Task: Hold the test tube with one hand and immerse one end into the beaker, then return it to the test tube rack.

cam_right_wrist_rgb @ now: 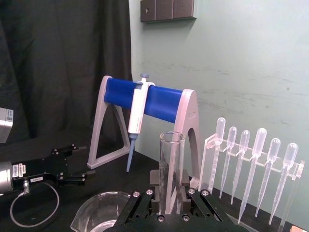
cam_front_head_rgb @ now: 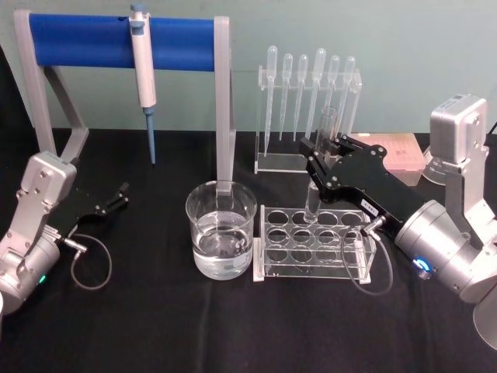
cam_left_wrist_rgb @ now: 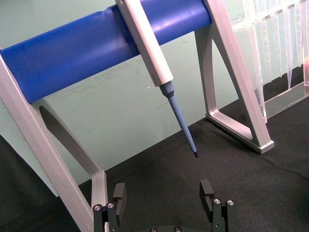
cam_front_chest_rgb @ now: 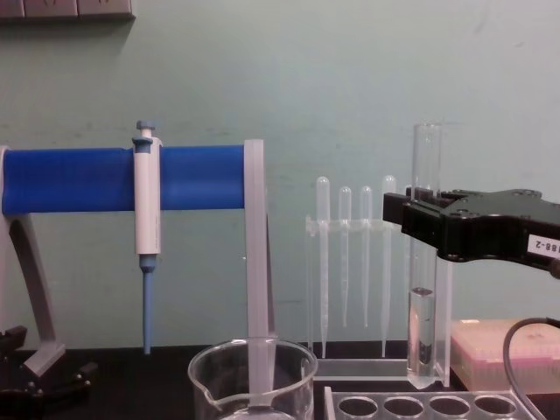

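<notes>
Plainly, the test tube point(cam_front_head_rgb: 327, 123) stands upright at centre right of the head view, clamped between the fingers of the right hand point(cam_front_head_rgb: 323, 152). In the chest view its rounded end hangs just above the back row of the rack point(cam_front_head_rgb: 311, 263).

The dip seems the step in hand. It would go best with the tube kept vertical and raised until its end clears the rim of the beaker point(cam_front_head_rgb: 221, 229), which sits just left of the rack. Then carry it leftward and lower it at the beaker's centre.

The grey post point(cam_front_head_rgb: 224, 101) rises close behind the beaker and the plastic pipettes point(cam_front_head_rgb: 311, 85) stand behind the tube, so the freer room lies toward the frame's bottom. The left hand point(cam_front_head_rgb: 118, 198) rests at lower left on the bench point(cam_front_head_rgb: 155, 326), fingers apart.
</notes>
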`<move>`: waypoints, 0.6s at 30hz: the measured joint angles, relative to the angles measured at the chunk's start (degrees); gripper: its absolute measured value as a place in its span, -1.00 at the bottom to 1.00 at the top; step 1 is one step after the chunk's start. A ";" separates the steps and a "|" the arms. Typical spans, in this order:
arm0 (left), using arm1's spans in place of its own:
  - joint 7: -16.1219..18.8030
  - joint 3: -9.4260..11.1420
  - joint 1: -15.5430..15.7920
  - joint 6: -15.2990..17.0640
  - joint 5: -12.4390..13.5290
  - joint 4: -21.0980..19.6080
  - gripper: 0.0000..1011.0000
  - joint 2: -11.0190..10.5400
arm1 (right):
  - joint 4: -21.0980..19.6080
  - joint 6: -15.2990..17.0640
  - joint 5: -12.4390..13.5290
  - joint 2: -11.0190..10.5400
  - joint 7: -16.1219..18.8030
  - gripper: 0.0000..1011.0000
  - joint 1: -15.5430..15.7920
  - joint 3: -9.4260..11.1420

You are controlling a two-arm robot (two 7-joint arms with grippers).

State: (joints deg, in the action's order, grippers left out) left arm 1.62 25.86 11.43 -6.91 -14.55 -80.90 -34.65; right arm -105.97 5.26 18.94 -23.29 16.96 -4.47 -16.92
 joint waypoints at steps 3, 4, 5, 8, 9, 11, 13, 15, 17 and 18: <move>0.00 0.00 0.00 0.00 0.00 0.00 0.98 0.00 | 0.00 0.00 0.00 0.00 0.00 -0.55 0.00 0.00; 0.00 0.00 0.00 0.00 0.00 0.00 0.98 0.00 | 0.00 0.00 0.00 0.00 0.00 -0.55 0.00 0.00; 0.00 0.00 0.00 0.00 0.00 0.00 0.98 0.00 | 0.00 0.00 0.00 0.00 0.00 -0.55 0.00 0.00; 0.00 0.00 0.00 0.00 0.00 0.00 0.98 0.00 | 0.00 0.00 0.00 0.00 0.00 -0.55 0.00 0.00; 0.00 0.00 0.00 0.00 0.00 0.00 0.98 0.00 | 0.00 0.00 0.00 0.00 0.00 -0.55 0.00 0.00; 0.00 0.00 0.00 0.00 0.00 0.00 0.98 0.00 | 0.00 0.00 0.00 0.00 0.00 -0.55 0.00 0.00; 0.00 0.00 0.00 0.00 0.00 0.00 0.98 0.00 | 0.00 0.00 0.00 0.00 0.00 -0.55 0.00 0.00; 0.00 0.00 0.00 0.00 0.00 0.00 0.98 0.00 | 0.00 0.00 0.00 0.00 0.00 -0.55 0.00 0.00; 0.00 0.00 0.00 0.00 0.00 0.00 0.98 0.00 | 0.00 0.00 0.00 0.00 0.00 -0.55 0.00 0.00; 0.00 0.00 0.00 0.00 0.00 0.00 0.98 0.00 | 0.00 0.00 0.00 0.00 0.00 -0.55 0.00 0.00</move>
State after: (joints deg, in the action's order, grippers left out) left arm 1.62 25.86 11.43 -6.90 -14.55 -80.90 -34.65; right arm -105.97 5.27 18.93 -23.29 16.96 -4.47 -16.92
